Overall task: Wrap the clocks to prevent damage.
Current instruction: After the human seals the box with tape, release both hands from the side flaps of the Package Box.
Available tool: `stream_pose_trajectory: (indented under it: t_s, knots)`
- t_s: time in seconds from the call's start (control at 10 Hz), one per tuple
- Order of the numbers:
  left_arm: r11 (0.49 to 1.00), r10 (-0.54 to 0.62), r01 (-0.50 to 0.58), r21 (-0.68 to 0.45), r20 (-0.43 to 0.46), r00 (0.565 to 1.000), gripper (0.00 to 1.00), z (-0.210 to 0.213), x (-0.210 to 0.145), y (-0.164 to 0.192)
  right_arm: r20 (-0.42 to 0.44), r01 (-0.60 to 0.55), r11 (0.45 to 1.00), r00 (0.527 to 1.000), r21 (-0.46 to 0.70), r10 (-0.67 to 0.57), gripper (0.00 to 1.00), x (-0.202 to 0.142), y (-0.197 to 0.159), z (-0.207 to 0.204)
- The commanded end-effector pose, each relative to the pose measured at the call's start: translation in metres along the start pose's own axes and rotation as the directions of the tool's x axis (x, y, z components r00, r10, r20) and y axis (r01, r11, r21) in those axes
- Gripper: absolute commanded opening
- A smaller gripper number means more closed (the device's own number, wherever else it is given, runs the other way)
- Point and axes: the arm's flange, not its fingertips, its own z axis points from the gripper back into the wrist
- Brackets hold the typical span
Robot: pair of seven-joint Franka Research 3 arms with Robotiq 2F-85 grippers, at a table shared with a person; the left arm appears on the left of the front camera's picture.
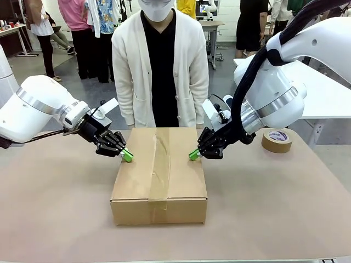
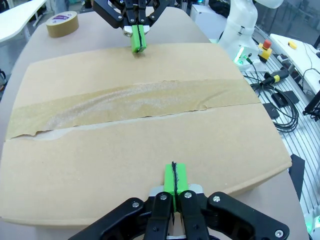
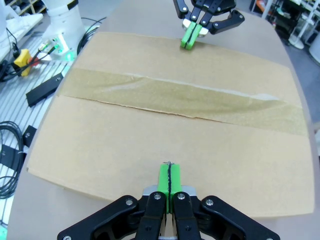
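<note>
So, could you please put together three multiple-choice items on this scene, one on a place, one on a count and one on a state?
1. Where does the brown tape roll lie?
A. On the table to the right of the cardboard box
B. On top of the box
C. In the person's hand

2. How many strips of tape run across the box's top?
A. None
B. One
C. Three

3. How do the fingers of the left gripper and the right gripper stand?
A. Both wide open
B. One open, one shut
C. Both shut, holding nothing

Answers:
1. A: the roll sits on the table beyond the right arm, apart from the box.
2. B: a single brown strip covers the middle seam.
3. C: each pair of green pads is pressed together over the box's top.
</note>
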Motion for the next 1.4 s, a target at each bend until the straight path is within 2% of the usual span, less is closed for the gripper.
stream_pose_trajectory:
  t_s: [0.0,0.1,0.2,0.3,0.4,0.6,0.8,0.9,1.0,1.1,1.3]
  knots:
    - [0.999,-0.028,0.03,0.016,-0.11,0.994,0.0,0.037,0.034,-0.026,-0.056,0.005,1.0,0.998,-0.019,-0.006,0.01,0.018,0.011,0.037]
    - [0.999,-0.026,0.022,-0.024,-0.162,0.986,0.0,0.057,0.054,-0.042,-0.096,0.032,1.0,0.995,0.002,-0.031,0.01,0.035,0.023,0.063]
    - [1.0,0.003,-0.007,-0.023,-0.174,0.985,0.0,0.086,0.076,-0.06,-0.096,0.047,0.998,0.994,-0.029,-0.05,0.01,0.064,0.041,0.103]
    - [1.0,0.001,-0.004,-0.017,-0.15,0.989,0.0,0.104,0.087,-0.071,-0.053,0.04,0.999,0.998,-0.028,-0.041,0.01,0.078,0.052,0.129]
    - [0.998,-0.04,0.037,-0.046,-0.068,0.997,0.0,0.136,0.102,-0.088,0.015,0.019,0.997,1.0,-0.07,-0.018,0.01,0.095,0.069,0.172]
    - [0.996,-0.084,0.085,-0.003,0.059,0.995,0.0,0.186,0.11,-0.116,0.145,-0.02,0.989,0.989,-0.144,0.041,0.01,0.111,0.102,0.226]
    - [0.996,-0.074,0.069,0.049,0.108,0.991,0.0,0.216,0.101,-0.129,0.127,-0.023,0.985,0.991,-0.174,0.046,0.01,0.107,0.12,0.244]
    - [0.995,-0.069,0.061,0.074,0.124,0.99,0.0,0.222,0.098,-0.135,0.092,0.002,0.987,0.996,-0.159,0.013,0.01,0.097,0.117,0.24]
    - [0.997,-0.066,0.064,0.031,0.075,0.995,0.0,0.216,0.109,-0.133,0.068,0.016,0.99,0.998,-0.142,-0.006,0.01,0.086,0.107,0.232]
    - [0.997,-0.066,0.064,0.031,0.075,0.995,0.0,0.216,0.109,-0.133,0.121,-0.031,0.983,0.991,-0.179,0.053,0.01,0.114,0.123,0.261]
    - [0.997,-0.066,0.064,0.031,0.075,0.995,0.0,0.216,0.109,-0.133,0.121,-0.031,0.983,0.991,-0.179,0.053,0.01,0.114,0.123,0.261]
